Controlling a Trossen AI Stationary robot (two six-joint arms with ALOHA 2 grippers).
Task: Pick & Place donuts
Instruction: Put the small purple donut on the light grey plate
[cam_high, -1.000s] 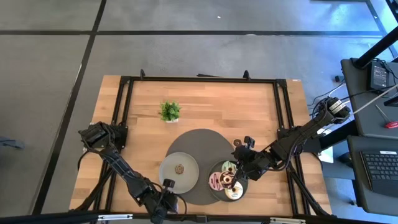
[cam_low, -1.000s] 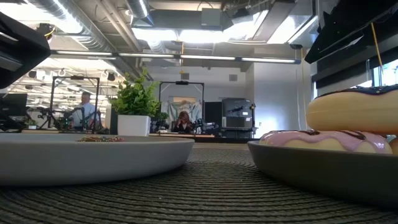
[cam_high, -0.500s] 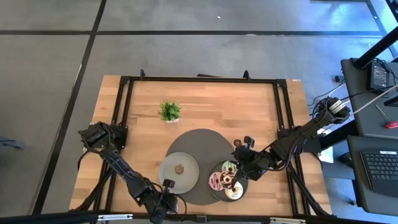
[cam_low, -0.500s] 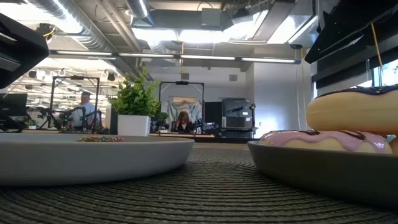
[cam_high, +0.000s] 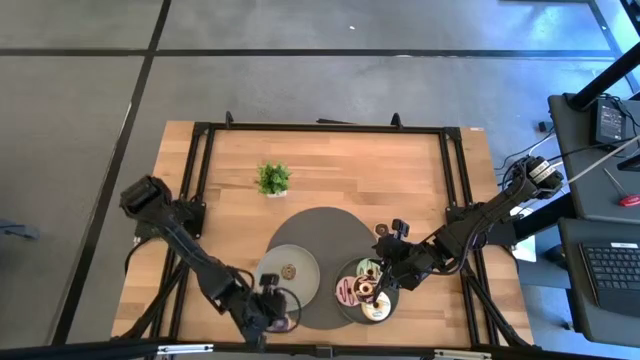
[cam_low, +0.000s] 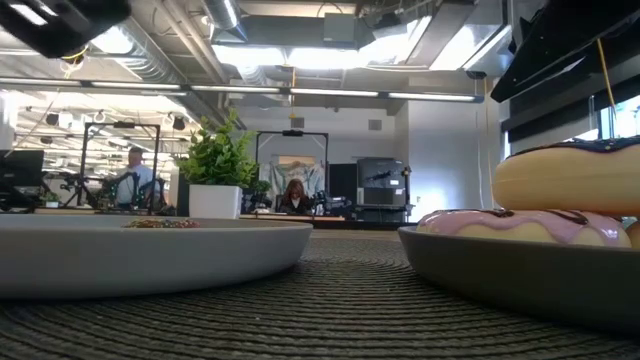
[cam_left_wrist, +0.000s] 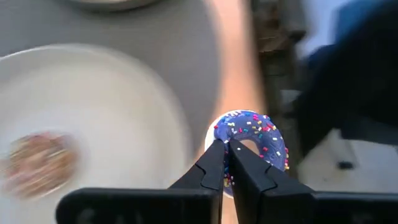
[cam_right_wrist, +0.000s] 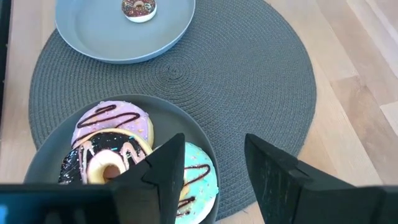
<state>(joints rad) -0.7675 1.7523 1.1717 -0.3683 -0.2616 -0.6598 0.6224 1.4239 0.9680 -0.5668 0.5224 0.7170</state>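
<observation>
— How far along?
— I've got 1 sprinkled donut (cam_right_wrist: 139, 9) on the light plate (cam_right_wrist: 99, 37). My left tool (cam_left_wrist: 227, 163) is clamped on the purple donut (cam_left_wrist: 252, 140) beside it.
— And the rest?
— Most still piled on the dark plate (cam_right_wrist: 186, 121); right tool (cam_right_wrist: 214, 165) gapes above.

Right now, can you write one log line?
left gripper: shut on purple donut | right gripper: open, above dark plate

Robotics lab: rigs, monitors, workstations.
</observation>
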